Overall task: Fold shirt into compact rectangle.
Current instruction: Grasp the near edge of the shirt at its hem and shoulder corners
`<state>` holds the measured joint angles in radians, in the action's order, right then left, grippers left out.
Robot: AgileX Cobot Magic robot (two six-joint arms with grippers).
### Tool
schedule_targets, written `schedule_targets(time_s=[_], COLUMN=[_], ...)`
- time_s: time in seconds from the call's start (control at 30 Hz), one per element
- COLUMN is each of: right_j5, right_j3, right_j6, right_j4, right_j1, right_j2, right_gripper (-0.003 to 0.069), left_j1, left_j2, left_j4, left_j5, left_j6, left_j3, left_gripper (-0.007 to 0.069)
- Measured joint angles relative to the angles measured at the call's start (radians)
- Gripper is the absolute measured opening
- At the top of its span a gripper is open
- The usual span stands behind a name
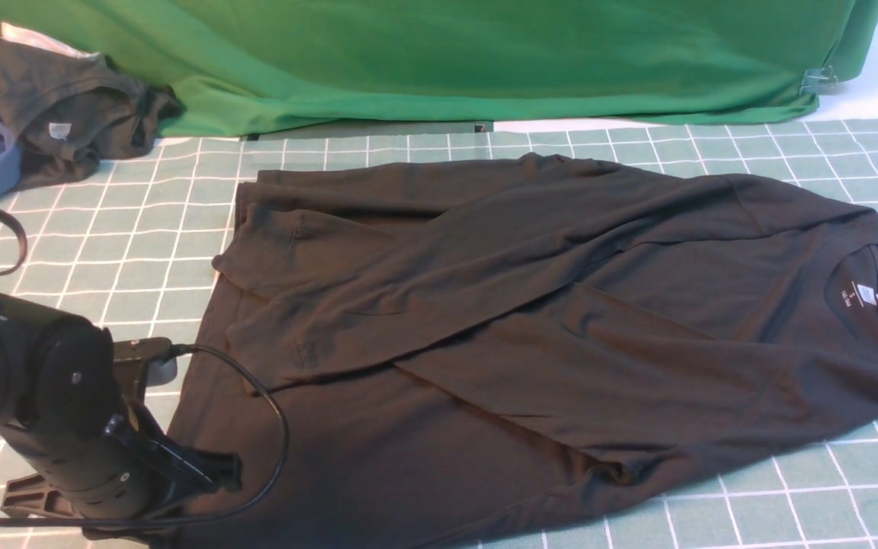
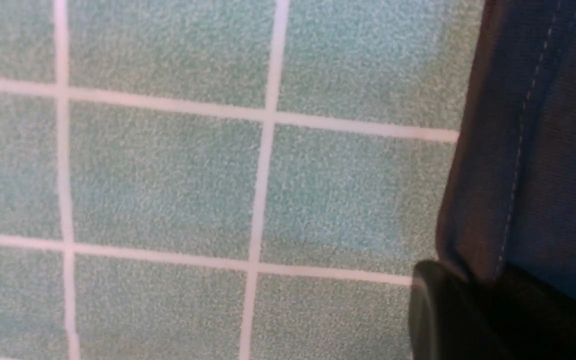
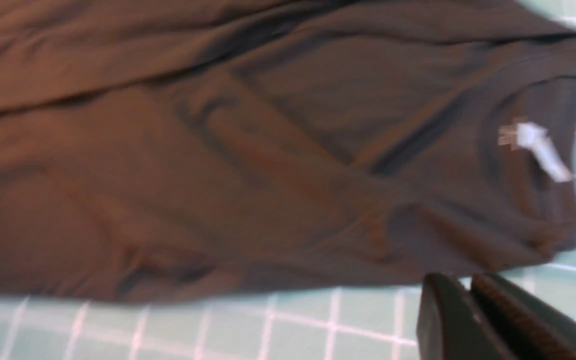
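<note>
Green cloth [image 1: 485, 53]: hangs across the far side, its lower edge resting on the mat; a metal clip [image 1: 818, 78] sits near its right end.
Mat [image 1: 104, 244]: pale green with a white grid, under everything.
Shirt [image 1: 523, 305]: black, flat on the mat's middle and right – collar to the right, hem to the left, both long sleeves folded across the body.
Grey garment [image 1: 65, 107]: crumpled at the far left corner, well apart from the shirt; its pale tag [image 1: 59, 130] is too small to read.
Left gripper [image 1: 222, 469]: clenched on the shirt's hem at the near left corner; in the wrist view the stitched hem runs in behind one dark finger [image 2: 448, 310].
Right gripper [image 3: 468, 282]: jaws drawn together on nothing, over the mat just beside the shirt's near edge.
Neck label [image 1: 862, 293]: white print inside the collar – an "S", with a smaller line below that cannot be read.
</note>
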<state>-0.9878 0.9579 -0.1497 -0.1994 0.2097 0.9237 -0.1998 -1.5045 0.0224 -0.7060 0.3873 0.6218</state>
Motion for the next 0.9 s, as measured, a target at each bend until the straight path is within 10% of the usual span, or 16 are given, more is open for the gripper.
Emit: schedule_targets(time_s=[0.37, 0.7, 0.9], right_j5=[-0.02, 0.217, 0.244], right_j3=[-0.061, -0.092, -0.092], right_j6=[-0.255, -0.257, -0.303], right_j4=[-0.099, 0.072, 0.092], right_j1=[0.254, 0.451, 0.451], right_j2=[0.256, 0.509, 0.626], right_gripper=[0.0109, 0.0496, 0.0538], left_j1=[0.0, 0.0, 0.0], left_j2=[0.25, 0.36, 0.36], left_j4=[-0.022, 0.03, 0.037], left_j5=[-0.115, -0.218, -0.219], left_j6=[-0.023, 0.009, 0.022], left_j3=[0.0, 0.0, -0.001], left_gripper=[0.0011, 0.0011, 0.0011])
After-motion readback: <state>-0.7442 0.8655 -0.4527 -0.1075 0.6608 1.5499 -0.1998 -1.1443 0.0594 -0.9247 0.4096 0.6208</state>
